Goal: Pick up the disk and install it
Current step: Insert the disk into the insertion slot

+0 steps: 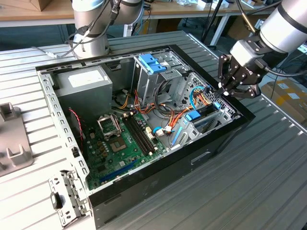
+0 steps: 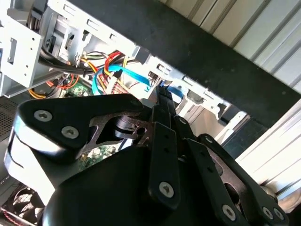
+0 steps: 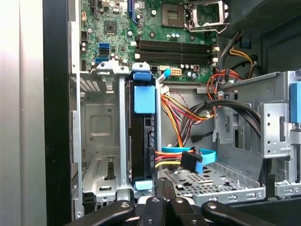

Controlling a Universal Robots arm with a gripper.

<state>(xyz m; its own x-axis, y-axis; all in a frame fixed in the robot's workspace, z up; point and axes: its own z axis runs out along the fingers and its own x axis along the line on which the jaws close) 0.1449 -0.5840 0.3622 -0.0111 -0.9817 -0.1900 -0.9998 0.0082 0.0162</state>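
Partly hidden at my twelve o'clock, the dark blue-railed rectangular disk (image 3: 142,141) stands edgewise in its grey metal bay (image 3: 101,136), beyond my empty black gripper (image 3: 163,188) with jaws pressed together.

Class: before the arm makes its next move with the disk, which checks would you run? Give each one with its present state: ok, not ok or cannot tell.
1. Case open, inside reachable: ok.
2. Disk inside the cage, standing on edge: ok.
3. Disk pushed fully home: cannot tell.
4. Claw close to the disk, at the case's edge on the exterior view's right: ok.
5. Claw touching the disk: cannot tell.
6. Cables clear of the disk: not ok, since the red and orange bundle reaches its side.
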